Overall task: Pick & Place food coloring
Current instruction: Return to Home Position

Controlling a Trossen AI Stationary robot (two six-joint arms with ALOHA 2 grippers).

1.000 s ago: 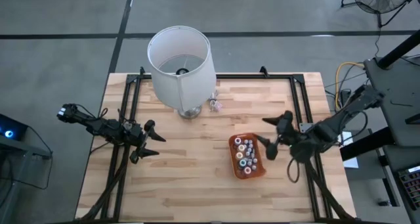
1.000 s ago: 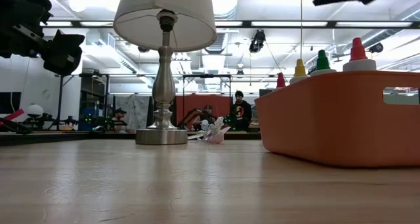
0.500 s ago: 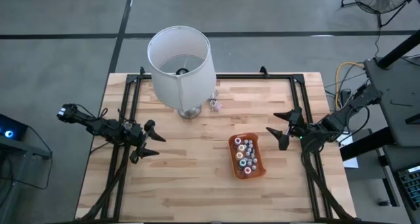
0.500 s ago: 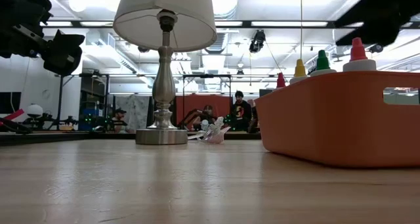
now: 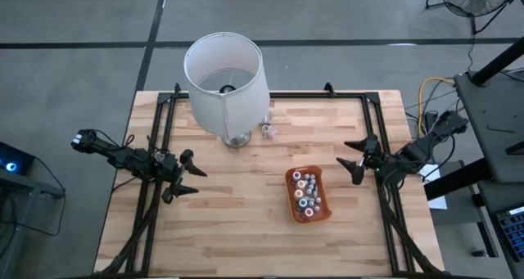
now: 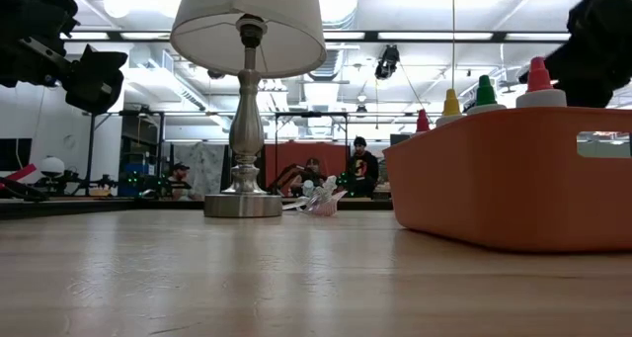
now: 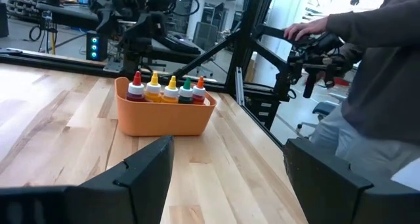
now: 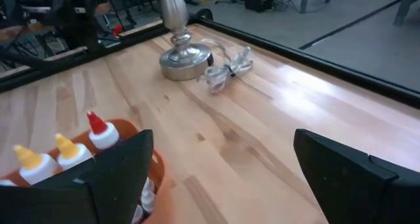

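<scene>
Hovering over the left side of the table [image 5: 246,246], the left gripper [image 5: 193,173] is partly open and empty. A white lamp [image 5: 225,70] stands at the back. The food coloring bottles [image 5: 307,192] stand packed in the orange tray [image 5: 321,217] right of centre; beyond it, the right gripper [image 5: 350,161] spreads open, holding nothing.

The right hand [image 8: 222,145] hangs over the pale wooden table [image 8: 275,119], its two dark fingers [image 8: 111,178] spread wide with nothing between them. Beside one finger, food coloring bottles [image 8: 97,131] with red and yellow caps stand in an orange bin [image 8: 126,126]. Farther off, near the table's railed edge, a silver lamp base [image 8: 187,60] sits beside a bundled cord [image 8: 226,67].
</scene>
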